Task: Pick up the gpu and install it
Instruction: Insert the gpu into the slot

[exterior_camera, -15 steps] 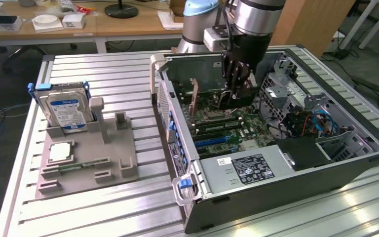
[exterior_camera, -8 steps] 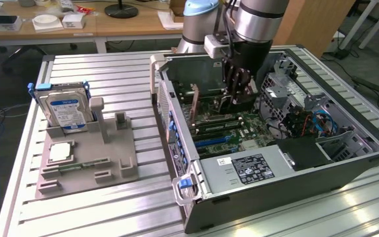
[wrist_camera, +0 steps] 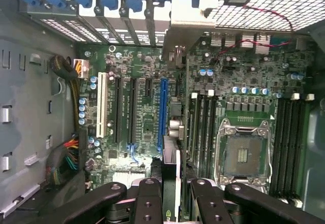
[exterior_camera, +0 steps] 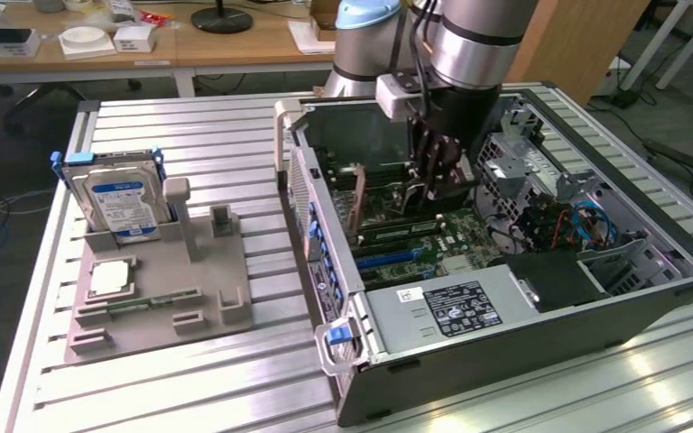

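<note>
Wrist view looks down past my black gripper [wrist_camera: 170, 198]. My jaws are clamped on the thin flat gpu card [wrist_camera: 171, 165], which has a dark face and a silvery metal bracket [wrist_camera: 190, 18] at its far end. I see the card edge-on. It hangs inside the big black computer case [exterior_camera: 527, 334], just beside the long blue slot [wrist_camera: 162, 107] on the green board [wrist_camera: 142, 66]. I cannot tell if it touches that slot. A tiny green mark sits on the card near my fingers, but I cannot read it.

Close by are a long white slot [wrist_camera: 100, 107], a square silver chip socket [wrist_camera: 244, 155] and a bunch of red, yellow and black wires [wrist_camera: 71, 155].

Exterior view has a white and black sticker [exterior_camera: 467, 307] on a grey metal box in the case, with writing too small to read. The blue label on the silver hard drive [exterior_camera: 115, 200] is too small as well. That drive stands in a grey plastic tray [exterior_camera: 160, 311], well apart from the case, on the ribbed silver table [exterior_camera: 202, 388].
</note>
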Motion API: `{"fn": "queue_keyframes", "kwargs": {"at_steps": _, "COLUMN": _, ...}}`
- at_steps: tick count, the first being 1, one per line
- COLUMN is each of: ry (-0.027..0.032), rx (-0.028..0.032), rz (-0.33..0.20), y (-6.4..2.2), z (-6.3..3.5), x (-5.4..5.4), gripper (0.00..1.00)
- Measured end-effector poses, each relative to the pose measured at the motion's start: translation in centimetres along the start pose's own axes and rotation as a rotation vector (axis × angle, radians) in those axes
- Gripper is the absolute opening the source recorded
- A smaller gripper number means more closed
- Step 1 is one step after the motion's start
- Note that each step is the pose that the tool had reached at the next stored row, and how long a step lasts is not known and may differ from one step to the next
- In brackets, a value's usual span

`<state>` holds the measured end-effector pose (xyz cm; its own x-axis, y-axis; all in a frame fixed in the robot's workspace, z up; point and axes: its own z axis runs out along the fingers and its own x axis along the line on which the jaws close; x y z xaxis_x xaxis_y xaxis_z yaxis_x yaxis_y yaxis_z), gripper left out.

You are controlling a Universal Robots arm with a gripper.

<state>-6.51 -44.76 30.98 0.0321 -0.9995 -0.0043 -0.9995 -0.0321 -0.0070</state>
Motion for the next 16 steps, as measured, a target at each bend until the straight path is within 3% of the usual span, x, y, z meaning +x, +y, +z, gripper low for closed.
{"fn": "queue_keyframes", "kwargs": {"at_steps": 4, "ry": -0.0002, "rx": 0.0, "rz": 0.0, "y": 0.02, "z": 0.31, "x": 0.48, "gripper": 0.27}}
{"fn": "queue_keyframes", "kwargs": {"at_steps": 16, "ry": -0.0001, "rx": 0.0, "rz": 0.0, "y": 0.03, "z": 0.38, "x": 0.52, "gripper": 0.27}}
